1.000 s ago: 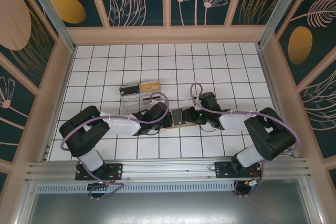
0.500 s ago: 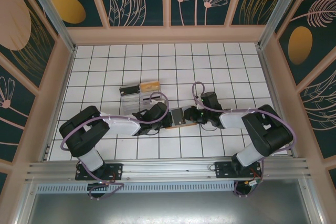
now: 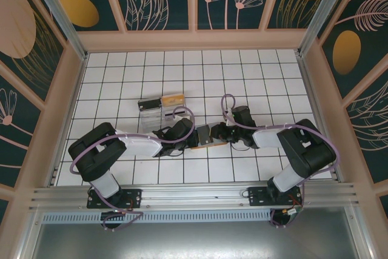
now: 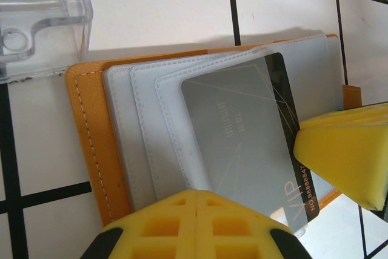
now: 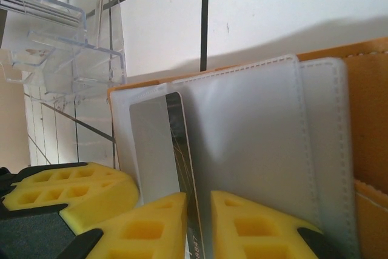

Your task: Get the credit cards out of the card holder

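The card holder point(image 4: 91, 137) lies open on the tiled table, orange-brown with grey pockets point(image 5: 254, 131). A grey credit card point(image 4: 242, 137) with a black edge strip sticks partway out of its pocket. My left gripper point(image 4: 199, 195) is shut, its fingertips together and pressing on the holder's near edge. My right gripper point(image 5: 199, 210) is closing on the credit card point(image 5: 151, 144), whose edge runs between the two yellow fingers. In the top view the holder point(image 3: 206, 136) sits between the left gripper point(image 3: 193, 136) and the right gripper point(image 3: 219, 134).
A clear plastic tray point(image 3: 151, 113) stands just behind and left of the holder, close to it point(image 4: 42, 22) point(image 5: 66, 47). An orange-brown item point(image 3: 173, 99) lies in the tray's back row. Wooden walls enclose the table on three sides.
The right gripper's jaws have narrowed onto the card's edge, and the right arm's elbow has swung slightly left. The left gripper has stayed shut on the holder.
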Available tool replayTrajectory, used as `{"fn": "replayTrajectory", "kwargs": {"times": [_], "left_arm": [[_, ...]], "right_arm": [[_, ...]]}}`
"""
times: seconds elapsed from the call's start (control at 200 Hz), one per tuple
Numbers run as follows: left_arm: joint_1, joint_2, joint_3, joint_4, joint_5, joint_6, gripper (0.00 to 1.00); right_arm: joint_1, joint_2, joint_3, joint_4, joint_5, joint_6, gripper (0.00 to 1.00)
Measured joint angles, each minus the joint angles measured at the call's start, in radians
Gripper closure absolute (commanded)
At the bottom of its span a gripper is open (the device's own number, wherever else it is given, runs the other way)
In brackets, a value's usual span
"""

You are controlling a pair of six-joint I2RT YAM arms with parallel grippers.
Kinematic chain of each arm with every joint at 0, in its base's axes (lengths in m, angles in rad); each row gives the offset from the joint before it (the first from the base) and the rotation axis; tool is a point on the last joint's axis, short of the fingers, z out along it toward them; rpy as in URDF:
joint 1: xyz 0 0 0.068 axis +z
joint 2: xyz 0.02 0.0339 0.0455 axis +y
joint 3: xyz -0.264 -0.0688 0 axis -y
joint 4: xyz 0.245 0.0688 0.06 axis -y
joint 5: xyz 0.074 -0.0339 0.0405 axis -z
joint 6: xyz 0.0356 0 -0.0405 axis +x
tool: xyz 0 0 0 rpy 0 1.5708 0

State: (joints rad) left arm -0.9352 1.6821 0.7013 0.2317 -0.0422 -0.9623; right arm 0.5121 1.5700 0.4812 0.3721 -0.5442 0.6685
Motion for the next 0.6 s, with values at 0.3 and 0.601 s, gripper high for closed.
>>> {"fn": "replayTrajectory", "kwargs": {"times": [0.3,0.601], "left_arm": [[0.0,0.0,0.0,0.0,0.0,0.0,1.0],[0.0,0.0,0.0,0.0,0.0,0.0,1.0]], "right_arm": [[0.0,0.005,0.0,0.01,-0.01,0.002,0.97],[-0.032,0.003,-0.014,0.013,-0.018,-0.002,1.0]]}}
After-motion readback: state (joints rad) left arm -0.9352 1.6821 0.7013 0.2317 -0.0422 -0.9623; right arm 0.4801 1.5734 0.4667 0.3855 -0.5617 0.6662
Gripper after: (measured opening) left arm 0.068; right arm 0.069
